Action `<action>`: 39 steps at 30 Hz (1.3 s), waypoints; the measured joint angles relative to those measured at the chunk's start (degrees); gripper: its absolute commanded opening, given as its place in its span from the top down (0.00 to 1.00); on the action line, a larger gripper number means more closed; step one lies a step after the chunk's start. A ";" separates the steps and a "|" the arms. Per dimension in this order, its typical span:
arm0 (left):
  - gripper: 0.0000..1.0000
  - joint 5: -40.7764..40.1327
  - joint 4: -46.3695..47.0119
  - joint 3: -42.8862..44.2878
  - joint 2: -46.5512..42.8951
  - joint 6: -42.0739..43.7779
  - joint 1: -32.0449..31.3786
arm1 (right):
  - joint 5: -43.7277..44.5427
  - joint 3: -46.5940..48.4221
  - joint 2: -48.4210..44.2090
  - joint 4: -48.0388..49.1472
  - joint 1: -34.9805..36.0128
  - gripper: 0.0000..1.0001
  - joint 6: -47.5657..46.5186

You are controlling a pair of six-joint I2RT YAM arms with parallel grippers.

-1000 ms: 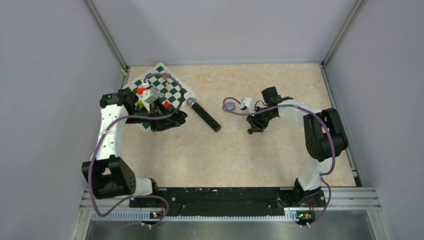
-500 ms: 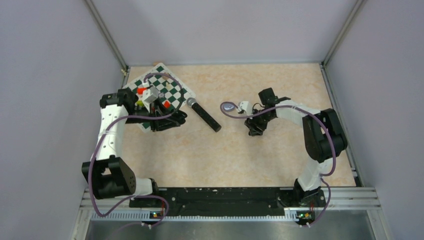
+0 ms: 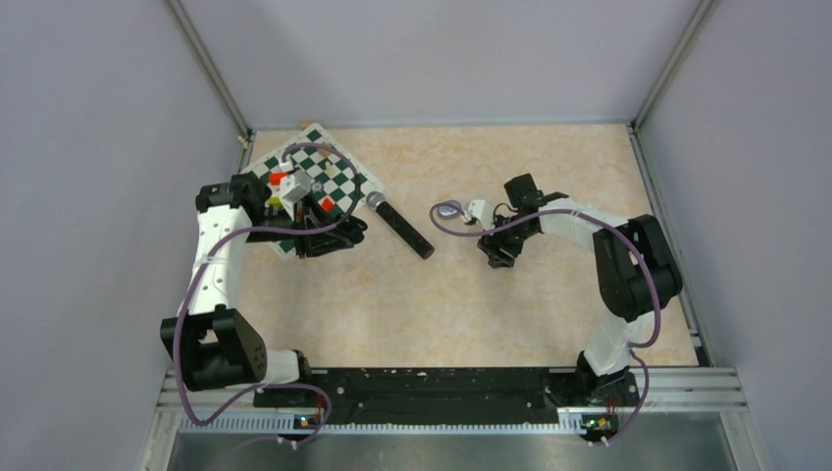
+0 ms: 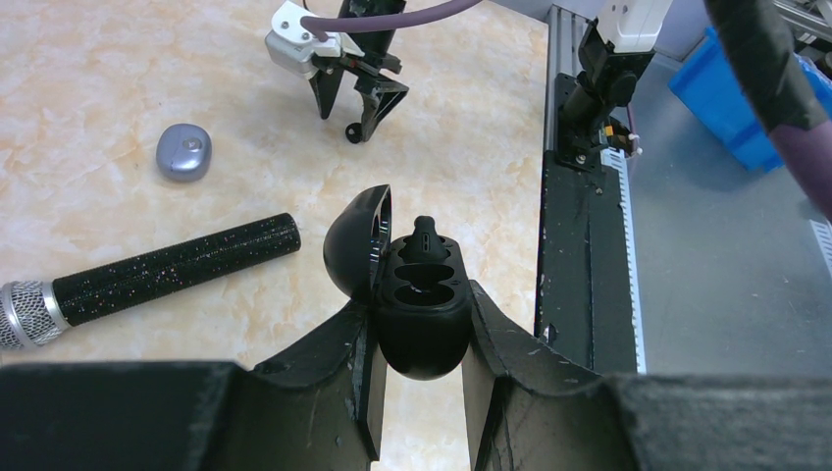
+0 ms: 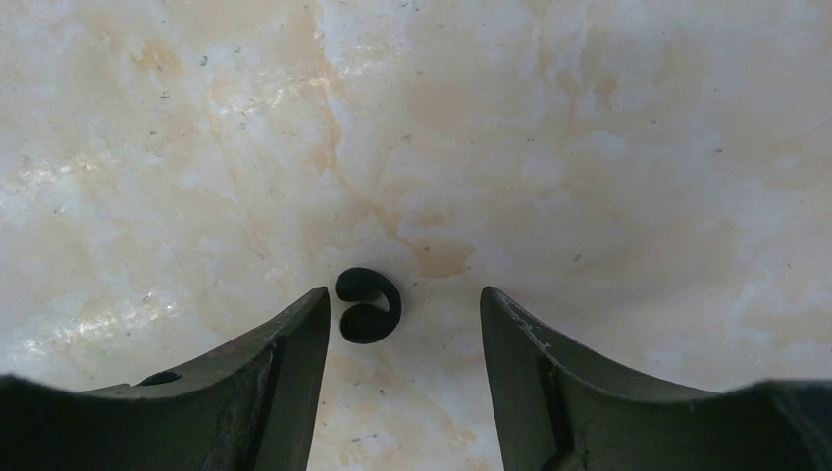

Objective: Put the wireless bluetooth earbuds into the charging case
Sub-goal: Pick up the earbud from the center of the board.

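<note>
My left gripper (image 4: 420, 302) is shut on the lower body of a black charging case (image 4: 417, 294), held well above the table with its lid (image 4: 355, 250) swung open to the left. One glossy black earbud (image 4: 424, 234) sits in the far slot. The near slot is empty. A second black earbud (image 5: 368, 305) lies on the table between the fingers of my right gripper (image 5: 403, 294), close to the left fingertip (image 5: 312, 306) and apart from it. That gripper is open and low over the table. In the top view it (image 3: 494, 257) is right of centre.
A closed pale purple oval case (image 4: 183, 152) lies on the table beyond the microphone (image 4: 147, 280), partly behind the right arm's cable in the top view. A green-and-white chessboard (image 3: 338, 175) with small blocks lies at the back left, beside my left arm.
My right gripper has shifted slightly left and its jaws have spread wider. The left arm and the black case have not moved.
</note>
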 measured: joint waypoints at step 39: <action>1.00 0.00 1.97 0.00 -0.26 -1.90 0.00 | -16.96 8.04 8.85 -6.54 -11.06 0.83 12.92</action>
